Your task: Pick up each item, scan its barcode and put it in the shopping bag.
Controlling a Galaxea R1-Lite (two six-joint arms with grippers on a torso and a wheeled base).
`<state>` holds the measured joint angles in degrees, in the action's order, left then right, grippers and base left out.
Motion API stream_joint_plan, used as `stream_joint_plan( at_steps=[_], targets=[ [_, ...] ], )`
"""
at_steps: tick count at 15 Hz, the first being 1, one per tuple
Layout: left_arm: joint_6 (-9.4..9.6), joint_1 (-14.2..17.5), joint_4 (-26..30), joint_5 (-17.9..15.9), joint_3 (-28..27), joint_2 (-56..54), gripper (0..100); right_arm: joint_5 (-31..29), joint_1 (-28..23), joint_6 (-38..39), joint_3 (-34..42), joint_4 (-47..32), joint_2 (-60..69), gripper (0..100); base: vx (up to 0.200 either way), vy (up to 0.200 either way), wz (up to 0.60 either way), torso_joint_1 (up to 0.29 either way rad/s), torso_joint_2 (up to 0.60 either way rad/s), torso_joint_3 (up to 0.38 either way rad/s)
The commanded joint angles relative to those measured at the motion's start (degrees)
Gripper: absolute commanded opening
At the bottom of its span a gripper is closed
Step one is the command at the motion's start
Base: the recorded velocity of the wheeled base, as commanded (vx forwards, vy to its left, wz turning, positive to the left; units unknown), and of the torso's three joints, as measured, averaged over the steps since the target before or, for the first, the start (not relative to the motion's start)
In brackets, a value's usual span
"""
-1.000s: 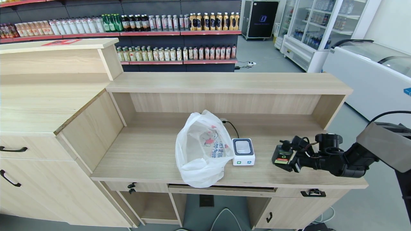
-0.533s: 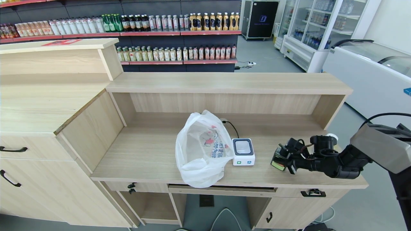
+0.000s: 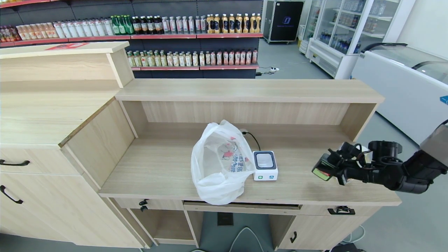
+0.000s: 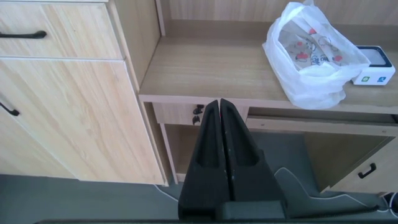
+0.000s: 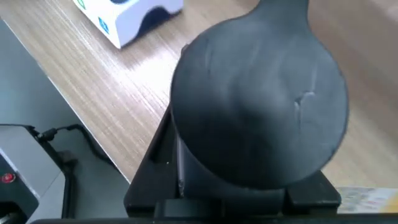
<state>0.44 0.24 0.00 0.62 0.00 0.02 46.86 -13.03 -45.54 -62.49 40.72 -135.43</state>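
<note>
- The left gripper (image 4: pixel 219 107) is held nearly level in front of the counter (image 3: pixel 157 168), higher than its top, with both fingers pressed together and nothing between them.
- The right gripper (image 3: pixel 328 167) is over the counter's right end, clamped around the dark container (image 3: pixel 319 171). The container is lifted off the wood and tipped onto its side. In the right wrist view its round dark end (image 5: pixel 261 106) faces the camera.
- The scanner (image 3: pixel 265 165), a small white box with a dark window on top, sits on the counter between the container and the shopping bag (image 3: pixel 218 168). It touches the bag's right side.
- The shopping bag stands open, white and crumpled, near the counter's front edge.
- A black cable (image 3: pixel 253 139) runs from the scanner towards the back panel.
- Beyond the counter's raised ledge are shelves of bottles (image 3: pixel 192 24), with glass-door coolers (image 3: pixel 346 24) to the right.
- One second ago the container stood upright on the counter at the open gripper, closer to the scanner. It has since been raised, tilted and carried right, away from the scanner. The bag and scanner have not moved.
</note>
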Motion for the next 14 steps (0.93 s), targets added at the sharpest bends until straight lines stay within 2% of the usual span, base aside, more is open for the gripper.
stream_joint_plan(
  at_steps=[1, 3, 6, 7, 8, 9, 10, 11, 12, 14],
  targets=[
    [0.00, 0.02, 0.00, 0.08, 0.00, -0.02, 0, 3.24, -3.14, 0.90, 2.90, -0.11, 11.15, 0, 0.000, 0.000, 0.00, 0.000, 0.00, 0.000],
    [0.00, 0.02, 0.00, -0.01, 0.00, -0.02, 0, 6.14, -4.63, 3.88, 5.62, -0.20, 18.79, 0, 0.000, 0.000, 0.00, 0.000, 0.00, 0.000],
    [0.00, 0.02, 0.00, -0.01, 0.00, -0.02, 0, 6.49, -5.16, 7.93, 9.67, -0.99, 33.21, 0, 0.000, 0.000, 0.00, 0.000, 0.00, 0.000],
    [0.00, 0.02, 0.00, -0.01, 0.00, -0.02, 0, 6.75, -6.48, 3.00, 12.65, 0.15, 37.16, 0, 0.000, 0.000, 0.00, 0.000, 0.00, 0.000],
    [0.00, 0.02, 0.00, -0.01, 0.00, -0.02, 0, 7.46, -9.29, -6.49, 15.91, 0.33, 40.94, 0, 0.000, 0.000, 0.00, 0.000, 0.00, 0.000],
    [0.00, 0.02, 0.00, -0.01, 0.00, -0.02, 0, 11.94, -12.46, -14.49, 20.83, 0.15, 45.34, 0, 0.000, 0.000, 0.00, 0.000, 0.00, 0.000],
    [0.00, 0.02, 0.00, -0.01, 0.00, -0.02, 0, 18.27, -14.92, -19.14, 23.47, -0.64, 48.85, 0, 0.000, 0.000, 0.00, 0.000, 0.00, 0.000],
    [0.00, 0.02, 0.00, -0.01, 0.00, -0.02, 0, 20.11, -15.27, -25.82, 24.34, -3.36, 51.67, 0, 0.000, 0.000, 0.00, 0.000, 0.00, 0.000],
    [0.00, 0.02, 0.00, -0.01, 0.00, -0.02, 0, 20.38, -15.01, -36.28, 24.34, -7.93, 54.30, 0, 0.000, 0.000, 0.00, 0.000, 0.00, 0.000],
    [0.00, 0.02, 0.00, -0.01, 0.00, -0.02, 0, 20.11, -13.60, -52.01, 24.17, -15.05, 58.87, 0, 0.000, 0.000, 0.00, 0.000, 0.00, 0.000]
  ],
)
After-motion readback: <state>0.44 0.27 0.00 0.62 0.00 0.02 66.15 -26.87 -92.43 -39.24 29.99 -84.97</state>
